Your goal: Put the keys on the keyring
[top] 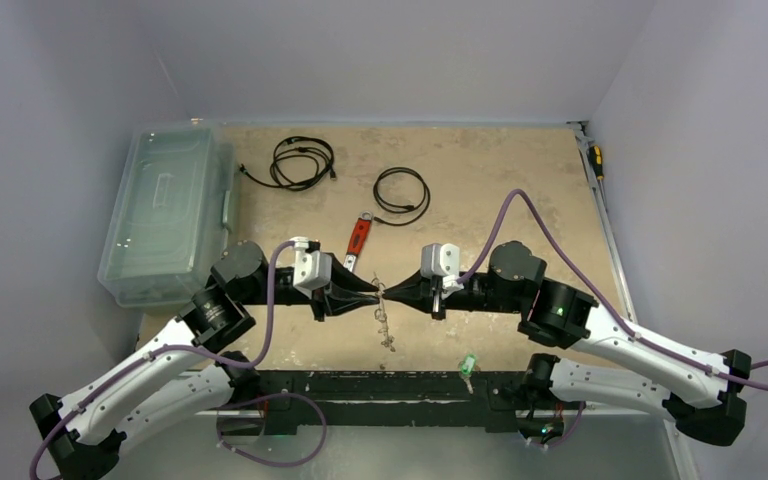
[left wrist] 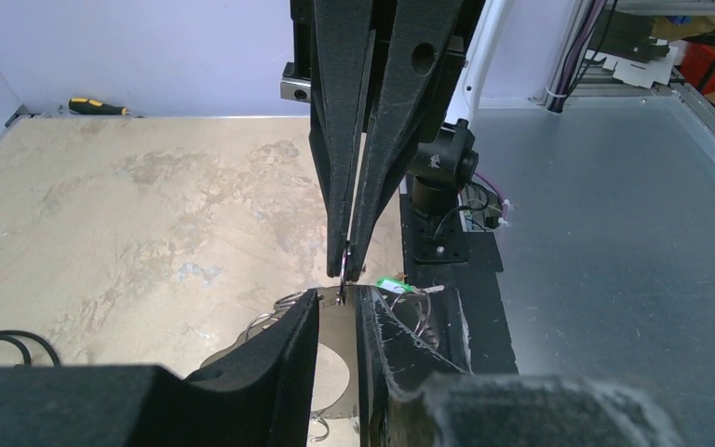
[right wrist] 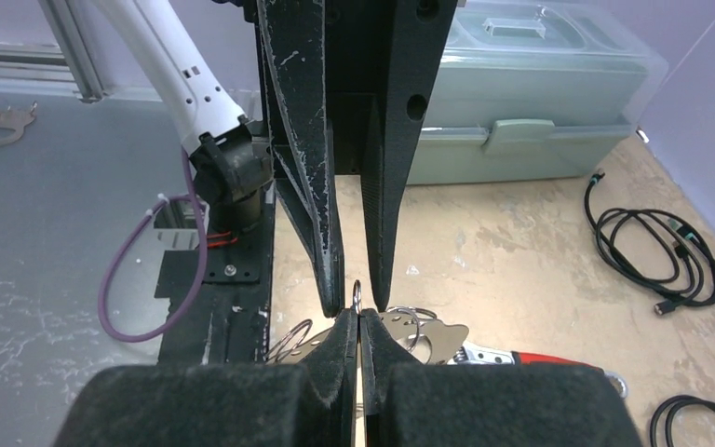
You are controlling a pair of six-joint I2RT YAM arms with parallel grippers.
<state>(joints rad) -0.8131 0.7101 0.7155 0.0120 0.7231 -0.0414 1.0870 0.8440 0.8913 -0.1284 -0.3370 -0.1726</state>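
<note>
Keyring (right wrist: 357,296) hangs over mid tabletop (top: 520,170), loop upright, pinched in fully closed right claw (top: 394,293). Left claw (top: 368,292) faces it tip to tip, fingers slightly parted around loop, gripping nothing. Green key (top: 468,365) lies near-right, closer to right arm.

Both arms come up from their bases at the near edge with elbows thrown wide; the forearms then turn inward and run level toward each other, so the wrists meet nose to nose over the middle. The left gripper (top: 370,297) has its jaws a narrow gap apart; its fingers (left wrist: 300,340) stand either side of the other's tips, close beside them. The right gripper (top: 394,293) is closed tight; its pads (right wrist: 343,337) press flat together and nip the wire of the keyring (top: 385,325) at the very tips. Each wrist carries a white camera block on top; purple cable loops along both arms.
</note>
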